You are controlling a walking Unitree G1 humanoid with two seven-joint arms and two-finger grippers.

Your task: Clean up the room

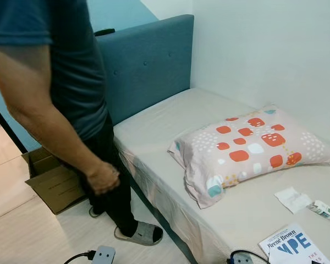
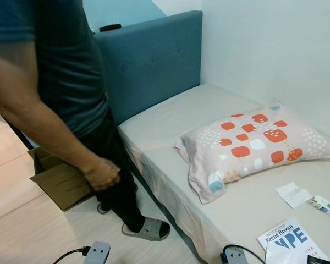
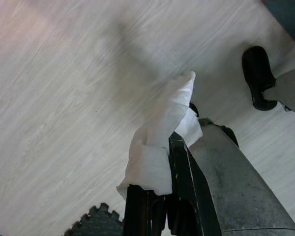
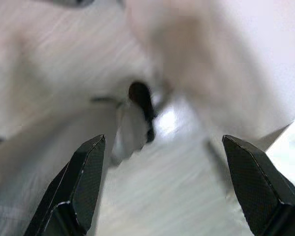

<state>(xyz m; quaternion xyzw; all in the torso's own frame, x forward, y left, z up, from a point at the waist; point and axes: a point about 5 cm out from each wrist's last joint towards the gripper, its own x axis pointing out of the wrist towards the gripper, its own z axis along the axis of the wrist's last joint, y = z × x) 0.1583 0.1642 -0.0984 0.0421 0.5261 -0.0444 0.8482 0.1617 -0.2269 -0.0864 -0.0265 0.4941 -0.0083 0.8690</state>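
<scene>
Left wrist view shows your left gripper (image 3: 155, 196) pinching a crumpled tissue (image 3: 160, 142), centre frame, above the floor (image 3: 64, 98). It's soft, light, tears easily; hold the bunched middle. Right gripper (image 4: 169, 184) gapes wide, empty.

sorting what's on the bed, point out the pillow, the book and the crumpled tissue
pillow (image 1: 247, 146), left eye view, middle of its patterned top
book (image 1: 295, 246), left eye view, its white cover
crumpled tissue (image 1: 292, 199), left eye view, its centre

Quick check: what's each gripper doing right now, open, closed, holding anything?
Left gripper: shut on a white tissue, above the floor.
Right gripper: open, holding nothing.
</scene>
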